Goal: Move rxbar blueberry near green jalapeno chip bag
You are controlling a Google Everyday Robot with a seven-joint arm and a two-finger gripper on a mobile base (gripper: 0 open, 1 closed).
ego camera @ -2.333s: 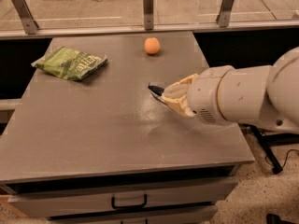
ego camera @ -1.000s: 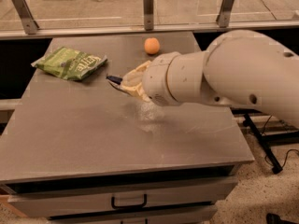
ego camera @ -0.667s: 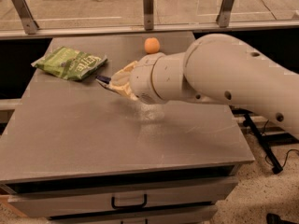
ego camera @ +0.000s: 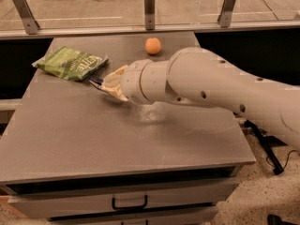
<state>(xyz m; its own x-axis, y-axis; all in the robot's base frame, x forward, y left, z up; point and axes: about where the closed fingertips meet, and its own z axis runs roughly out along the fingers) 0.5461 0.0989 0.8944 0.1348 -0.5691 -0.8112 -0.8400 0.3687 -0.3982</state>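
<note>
The counter bears the green jalapeno chip bag and an orange ball, the gripper clasping the rxbar blueberry beside the bag.

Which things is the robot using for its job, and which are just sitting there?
For the job: blue bar, held in the pincer; green chip bag, close beside the pincer.
Just lying about: orange ball, near the back of the table.
</note>
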